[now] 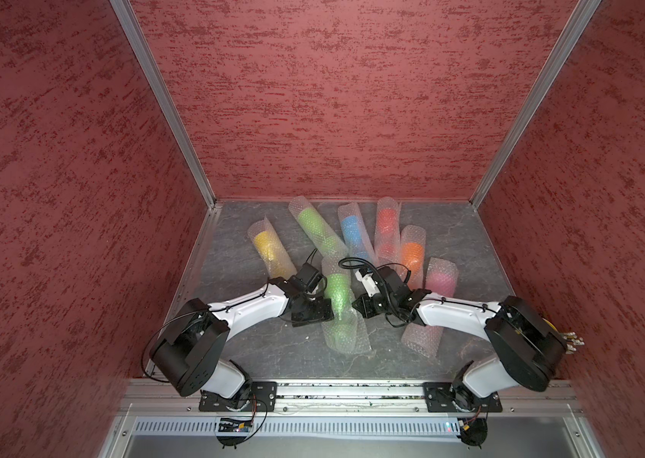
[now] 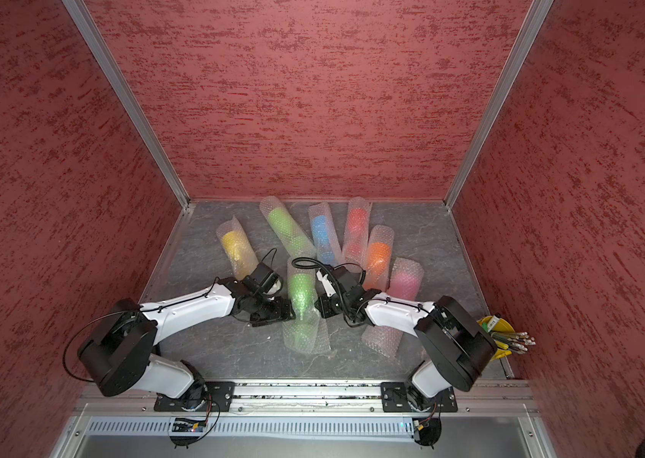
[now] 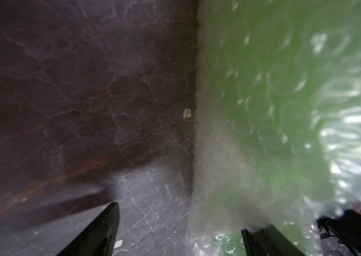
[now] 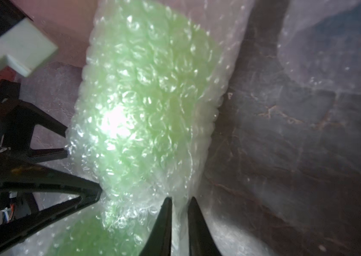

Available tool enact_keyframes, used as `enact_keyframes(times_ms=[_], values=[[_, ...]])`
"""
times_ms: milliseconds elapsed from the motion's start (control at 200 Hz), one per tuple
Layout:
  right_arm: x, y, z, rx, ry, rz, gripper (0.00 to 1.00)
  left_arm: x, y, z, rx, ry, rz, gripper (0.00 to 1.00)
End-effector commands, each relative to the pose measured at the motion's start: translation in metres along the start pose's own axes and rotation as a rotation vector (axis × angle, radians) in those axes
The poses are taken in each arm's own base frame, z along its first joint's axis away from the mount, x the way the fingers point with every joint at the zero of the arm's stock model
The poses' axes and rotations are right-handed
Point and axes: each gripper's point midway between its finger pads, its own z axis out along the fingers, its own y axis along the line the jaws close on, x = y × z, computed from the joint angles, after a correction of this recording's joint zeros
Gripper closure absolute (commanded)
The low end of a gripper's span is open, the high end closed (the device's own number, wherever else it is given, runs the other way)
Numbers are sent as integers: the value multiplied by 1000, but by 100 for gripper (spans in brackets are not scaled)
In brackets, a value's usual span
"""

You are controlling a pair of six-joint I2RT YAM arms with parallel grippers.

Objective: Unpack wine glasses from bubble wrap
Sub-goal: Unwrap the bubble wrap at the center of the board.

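A green wine glass (image 1: 336, 291) (image 2: 300, 291) lies rolled in bubble wrap (image 1: 342, 337) in the middle of the floor, between both arms. My left gripper (image 1: 328, 306) (image 2: 292, 309) (image 3: 179, 218) is open against the roll's left side, and its fingers (image 4: 42, 153) touch the wrap. One finger (image 3: 99, 232) is over bare floor; the wrapped glass (image 3: 275, 110) partly hides the other. My right gripper (image 1: 354, 306) (image 2: 317, 306) (image 4: 180, 199) is shut on the wrap's loose edge (image 4: 215, 93), beside the green glass (image 4: 144, 99).
Behind lie several more wrapped glasses: yellow (image 1: 267, 246), green (image 1: 315, 228), blue (image 1: 352, 232), red (image 1: 387, 224), orange (image 1: 412, 253) and pink (image 1: 440, 279). A yellow bucket of pencils (image 2: 507, 337) stands at the front right. Red walls close in the grey floor (image 1: 257, 349).
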Motion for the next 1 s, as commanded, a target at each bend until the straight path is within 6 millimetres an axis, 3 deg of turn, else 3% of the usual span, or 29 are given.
enact_keyframes(times_ms=[0,190,286,451,781,862,992], values=[[-9,19,-7,-93,-38,-3,100,-2,5,-12,-20,-25,17,15],[-23,48,-25,-197,-86,-16,100,-10,-11,-48,14,-93,74,8],[-27,55,-30,-215,-101,-14,100,-12,-20,-54,38,-88,99,5],[-32,65,-33,-268,-107,-6,100,-11,-40,-45,110,-45,128,5],[-31,65,-28,-281,-101,12,100,-3,-65,-16,201,40,153,9],[-32,64,-26,-274,-101,11,100,-4,-60,-7,168,56,142,15],[-32,53,-23,-207,-99,4,100,-8,-44,3,111,58,99,38]])
